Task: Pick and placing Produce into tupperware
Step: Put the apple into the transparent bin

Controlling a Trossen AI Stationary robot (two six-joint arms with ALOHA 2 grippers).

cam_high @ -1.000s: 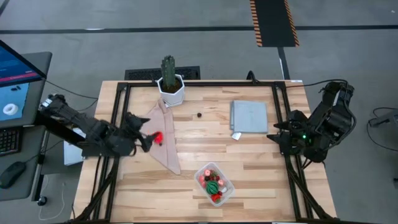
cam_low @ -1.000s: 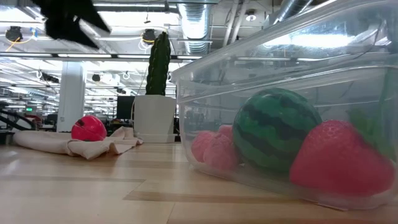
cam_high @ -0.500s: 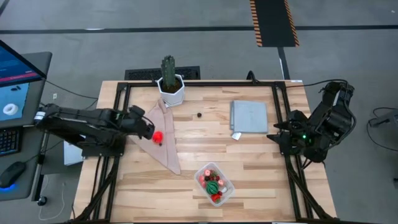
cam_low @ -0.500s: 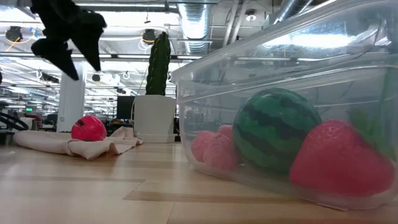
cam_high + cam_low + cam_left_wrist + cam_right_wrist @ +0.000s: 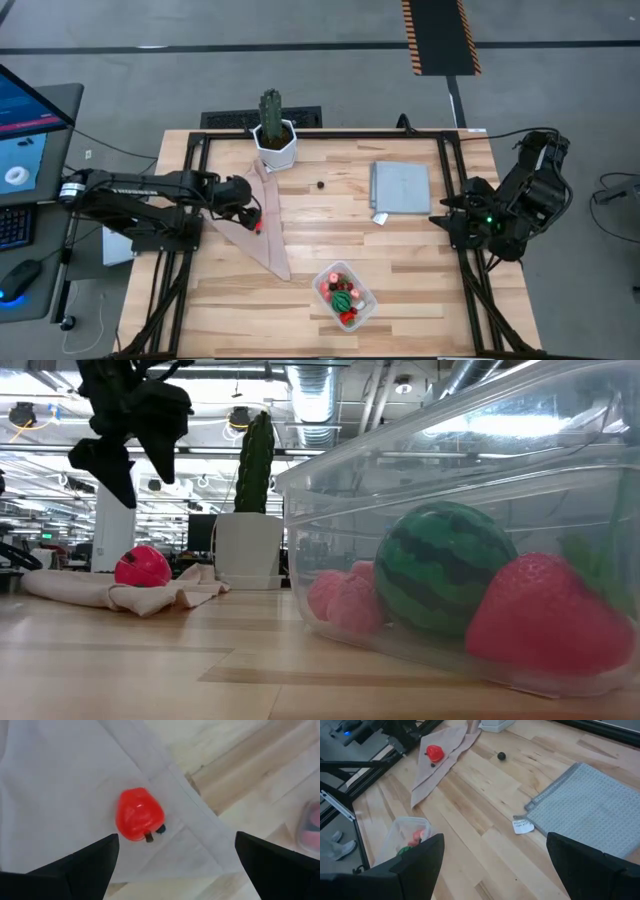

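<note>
A red tomato-like toy (image 5: 139, 821) with a short stem rests on a beige cloth (image 5: 60, 795) at the table's left. My left gripper (image 5: 175, 845) hovers open above it, one finger on either side, touching nothing; in the low view the left gripper (image 5: 130, 450) hangs well above the red toy (image 5: 142, 566). The clear tupperware (image 5: 345, 295) stands near the near edge and holds a green striped ball (image 5: 445, 565), a strawberry (image 5: 545, 615) and pink pieces. A dark berry (image 5: 320, 184) lies on the bare wood. My right gripper (image 5: 495, 850) waits open at the right edge.
A tall cactus in a white pot (image 5: 272, 125) stands at the far edge, by the cloth's far tip. A flat grey mat (image 5: 400, 187) with a small white tag lies right of centre. Bare wood shows between the cloth (image 5: 265, 240), the mat and the tupperware.
My left arm has come down over the cloth, and its gripper stands above the red toy. In the low view the gripper has come down from the top edge toward the toy. The toy and the cloth have not moved.
</note>
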